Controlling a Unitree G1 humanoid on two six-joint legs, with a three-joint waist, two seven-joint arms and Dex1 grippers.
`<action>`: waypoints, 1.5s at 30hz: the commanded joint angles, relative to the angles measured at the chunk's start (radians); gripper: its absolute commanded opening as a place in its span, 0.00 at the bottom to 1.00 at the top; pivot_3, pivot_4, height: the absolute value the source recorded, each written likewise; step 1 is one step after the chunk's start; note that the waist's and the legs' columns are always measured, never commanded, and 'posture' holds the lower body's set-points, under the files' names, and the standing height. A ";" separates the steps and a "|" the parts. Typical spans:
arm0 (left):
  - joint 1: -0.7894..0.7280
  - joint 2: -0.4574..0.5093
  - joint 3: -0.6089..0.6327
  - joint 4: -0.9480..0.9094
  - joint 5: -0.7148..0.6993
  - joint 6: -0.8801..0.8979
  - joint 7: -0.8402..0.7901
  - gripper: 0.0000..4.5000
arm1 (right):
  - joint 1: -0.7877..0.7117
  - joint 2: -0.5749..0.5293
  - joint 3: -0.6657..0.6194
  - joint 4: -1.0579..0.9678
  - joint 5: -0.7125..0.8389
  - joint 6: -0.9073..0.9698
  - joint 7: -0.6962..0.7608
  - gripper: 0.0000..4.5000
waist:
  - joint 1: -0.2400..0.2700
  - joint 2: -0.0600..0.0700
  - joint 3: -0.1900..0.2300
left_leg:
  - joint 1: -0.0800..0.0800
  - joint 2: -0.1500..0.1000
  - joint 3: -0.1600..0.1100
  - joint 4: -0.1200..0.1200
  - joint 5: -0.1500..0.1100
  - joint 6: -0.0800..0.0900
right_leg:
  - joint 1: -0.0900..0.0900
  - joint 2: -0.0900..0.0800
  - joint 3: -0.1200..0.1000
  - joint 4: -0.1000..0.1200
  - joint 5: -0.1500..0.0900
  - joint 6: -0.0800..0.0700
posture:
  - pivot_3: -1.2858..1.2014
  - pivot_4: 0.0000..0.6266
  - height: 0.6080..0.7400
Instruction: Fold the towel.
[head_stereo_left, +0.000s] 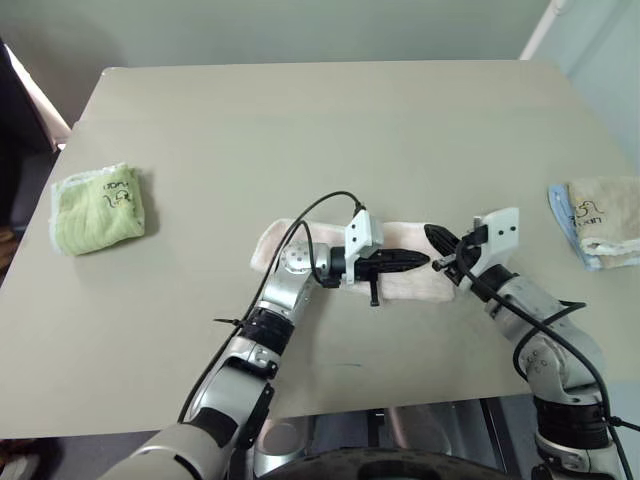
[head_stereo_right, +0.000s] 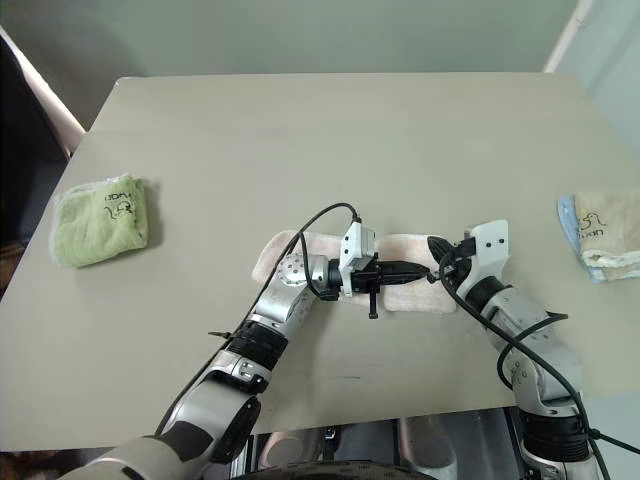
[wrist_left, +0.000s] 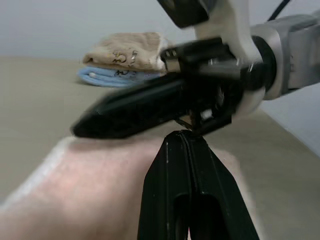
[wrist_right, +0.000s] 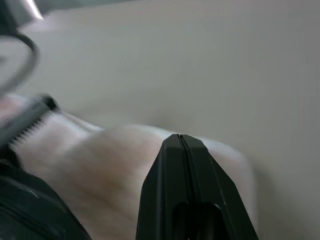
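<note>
The pale pink towel (head_stereo_left: 408, 285) lies folded into a long strip on the table, near the front edge at the middle. My left gripper (head_stereo_left: 425, 262) reaches across it from the left, level and just above its right half, fingers shut with nothing seen between them. My right gripper (head_stereo_left: 432, 235) comes in from the right, also shut, its tips close beside the left gripper's tips over the towel's right end. In the left wrist view my left gripper (wrist_left: 184, 136) hovers over the towel (wrist_left: 100, 185) with the right gripper (wrist_left: 80, 129) crossing ahead. The right wrist view shows my right gripper (wrist_right: 181, 137) above the towel (wrist_right: 115, 175).
A lime-green folded towel (head_stereo_left: 98, 208) lies near the table's left edge. A beige folded towel (head_stereo_left: 605, 215) on a blue one (head_stereo_left: 562, 215) sits at the right edge. The beige table (head_stereo_left: 330, 140) stretches bare behind the pink towel; its front edge runs just below the arms.
</note>
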 joint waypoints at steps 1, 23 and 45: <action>0.005 0.006 -0.004 0.057 0.048 -0.067 0.038 0.01 | 0.011 0.037 0.006 0.037 -0.049 -0.062 -0.023 0.00 | -0.001 0.000 0.000 | 0.000 0.001 0.000 0.000 0.000 0.000 | 0.000 0.001 0.000 0.000 0.000 0.001 | 0.52 0.24 1.00; 0.043 0.049 0.063 0.021 -0.038 0.000 0.017 0.00 | 0.045 0.015 -0.090 0.022 0.021 -0.057 0.068 0.13 | -0.001 0.003 -0.007 | 0.015 -0.001 -0.003 0.000 -0.008 -0.002 | 0.016 0.001 0.000 -0.002 -0.016 0.003 | 0.52 0.24 1.00; 0.163 0.376 0.529 -0.552 -0.477 0.964 0.450 1.00 | -0.051 -0.242 -0.066 -0.200 0.287 0.185 0.224 1.00 | 0.000 0.002 -0.006 | 0.004 0.001 0.002 -0.001 -0.008 -0.015 | 0.002 0.001 0.000 0.004 -0.027 -0.001 | 0.52 0.24 1.00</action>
